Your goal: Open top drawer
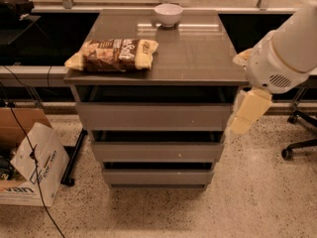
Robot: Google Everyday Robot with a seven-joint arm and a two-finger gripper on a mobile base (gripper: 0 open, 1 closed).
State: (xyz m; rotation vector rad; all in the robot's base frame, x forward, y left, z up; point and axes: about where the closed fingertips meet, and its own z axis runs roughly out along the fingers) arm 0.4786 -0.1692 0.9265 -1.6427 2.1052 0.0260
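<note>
One claw (242, 120) by rt end of top drawer (153, 116), contact unclear

Grey-brown surface (193, 53) as I view it from above, snack bag (114, 54) lying flat at its front left corner, white bowl (168, 14) upright near the back edge, my end effector (245, 115) hanging just off its front right corner
</note>
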